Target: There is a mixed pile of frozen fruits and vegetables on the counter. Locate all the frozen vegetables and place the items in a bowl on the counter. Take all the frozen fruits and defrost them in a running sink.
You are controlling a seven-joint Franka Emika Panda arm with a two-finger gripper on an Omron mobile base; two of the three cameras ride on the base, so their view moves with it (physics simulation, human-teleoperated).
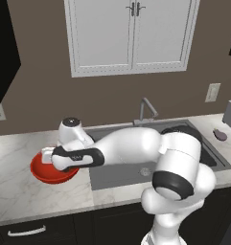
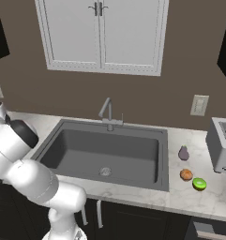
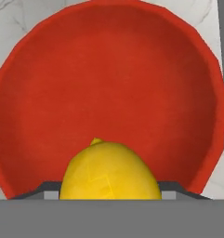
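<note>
- The red bowl (image 1: 46, 173) sits on the marbled counter (image 1: 16, 186) left of the sink (image 1: 124, 170); in the left base view the hand (image 1: 57, 158) hangs right over it and hides much of its inside.
- The gripper (image 3: 111, 188) is partly closed on the yellow piece (image 3: 108, 172), which sits between the jaws above the bowl's red floor in the hand view; the finger tips themselves show on either side of the piece.
- Whether the yellow piece touches the bowl cannot be told.
- The faucet (image 2: 107, 112) stands behind the sink; whether water runs cannot be made out.
- Right of the sink lie the purple-grey piece (image 2: 183, 153), the orange piece (image 2: 186, 175) and the green piece (image 2: 199, 184), near one another.
- A toaster (image 2: 221, 145) is cut off at the right edge.
</note>
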